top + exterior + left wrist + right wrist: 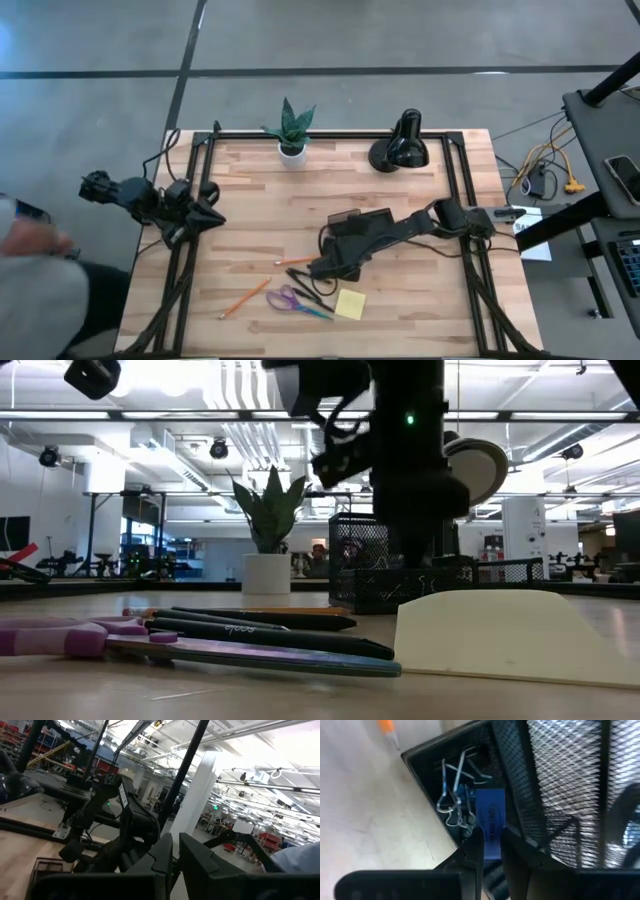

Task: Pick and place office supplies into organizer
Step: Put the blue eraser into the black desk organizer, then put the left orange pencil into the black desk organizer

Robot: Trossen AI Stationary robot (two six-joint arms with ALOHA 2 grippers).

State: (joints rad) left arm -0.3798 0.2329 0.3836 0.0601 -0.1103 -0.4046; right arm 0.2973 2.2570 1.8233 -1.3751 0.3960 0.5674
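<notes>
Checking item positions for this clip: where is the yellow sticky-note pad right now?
In the high view the yellow sticky-note pad lies flat on the table's near edge, right of centre, beside the purple-handled scissors and just nearer than the organizer.

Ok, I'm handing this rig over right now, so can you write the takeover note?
Right gripper: over the mesh organizer, fingers closed on a blue eraser at a compartment already holding binder clips.
Left gripper: shut, empty, parked at the table's left edge.
Done: some clips are in.
Left on the table, in front of the organizer: purple scissors, yellow sticky pad, two orange pencils, black pens.
</notes>
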